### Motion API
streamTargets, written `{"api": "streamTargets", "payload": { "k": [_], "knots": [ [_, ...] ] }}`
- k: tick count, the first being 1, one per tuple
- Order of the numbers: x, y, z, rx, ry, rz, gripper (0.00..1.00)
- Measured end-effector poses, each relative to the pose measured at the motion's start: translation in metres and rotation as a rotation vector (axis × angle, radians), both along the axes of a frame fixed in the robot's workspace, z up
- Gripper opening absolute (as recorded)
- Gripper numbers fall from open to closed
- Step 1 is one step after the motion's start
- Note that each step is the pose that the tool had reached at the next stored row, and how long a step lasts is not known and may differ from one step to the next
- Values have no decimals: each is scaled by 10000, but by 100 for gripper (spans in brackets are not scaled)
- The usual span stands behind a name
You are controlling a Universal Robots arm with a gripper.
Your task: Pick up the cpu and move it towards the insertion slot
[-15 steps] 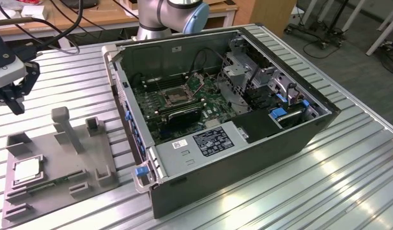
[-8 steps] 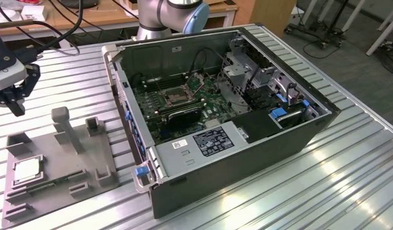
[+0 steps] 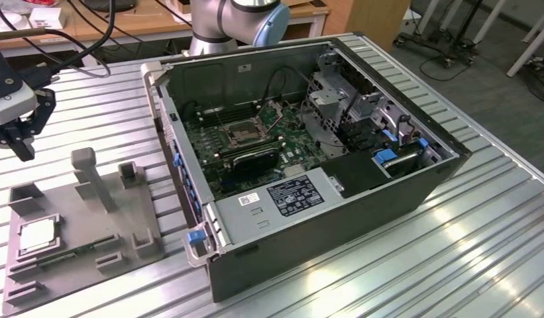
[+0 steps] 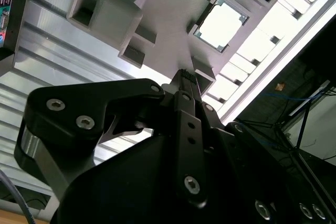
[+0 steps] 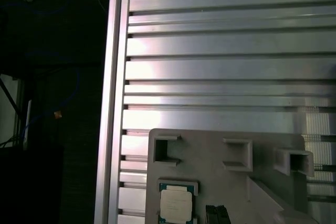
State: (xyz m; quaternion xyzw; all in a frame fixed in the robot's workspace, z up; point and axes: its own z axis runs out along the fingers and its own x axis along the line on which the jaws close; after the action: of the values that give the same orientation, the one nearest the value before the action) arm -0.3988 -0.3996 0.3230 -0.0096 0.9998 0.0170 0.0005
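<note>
The cpu (image 3: 38, 235) is lying flat, metal lid up, in a shallow square pocket of the grey holder plate (image 3: 86, 225), near the exterior view's left edge. The raised corners of the pocket are probably keeping it square and in a known spot, so that it can be taken from above. In both wrist views the chip is showing pale and bright in that pocket, untouched. A thin green memory stick (image 3: 77, 250) is resting on the same plate, just beside the chip. The claw (image 3: 22, 149) is hovering over the slatted metal tabletop (image 3: 431, 265), beyond the plate's far end and well apart from the chip. Its fingers are drawn close together and are holding nothing; the first wrist view is catching the dark tips (image 5: 217, 214) just beside the chip's pocket. So the pickup is not yet made. Towards the exterior view's right, the computer case (image 3: 413, 192) is lying on its side with the panel off. That is leaving the insertion slot (image 3: 245, 136), on the green board inside, facing upward and open to an approach from above.
</note>
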Motion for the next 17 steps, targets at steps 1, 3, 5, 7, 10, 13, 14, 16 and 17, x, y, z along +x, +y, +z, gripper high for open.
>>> {"api": "streamTargets", "payload": {
  "k": [1, 3, 5, 7, 10, 13, 14, 16, 17],
  "knots": [
    [-1, 0, -5, 1, -3, 0, 11],
    [-4, 0, -13, -3, 1, 0, 11],
    [-6, 0, -20, -6, 2, 0, 11],
    [-7, 0, -26, -7, 1, 0, 11],
    [-10, 0, -40, -14, -1, -1, 11],
    [-13, 0, -68, -24, 0, 0, 11],
    [-14, 0, -81, -29, -1, 0, 11],
    [-15, 0, -103, -47, 0, -1, 11],
    [-16, 0, -113, -57, 0, 0, 11]
  ]
}}
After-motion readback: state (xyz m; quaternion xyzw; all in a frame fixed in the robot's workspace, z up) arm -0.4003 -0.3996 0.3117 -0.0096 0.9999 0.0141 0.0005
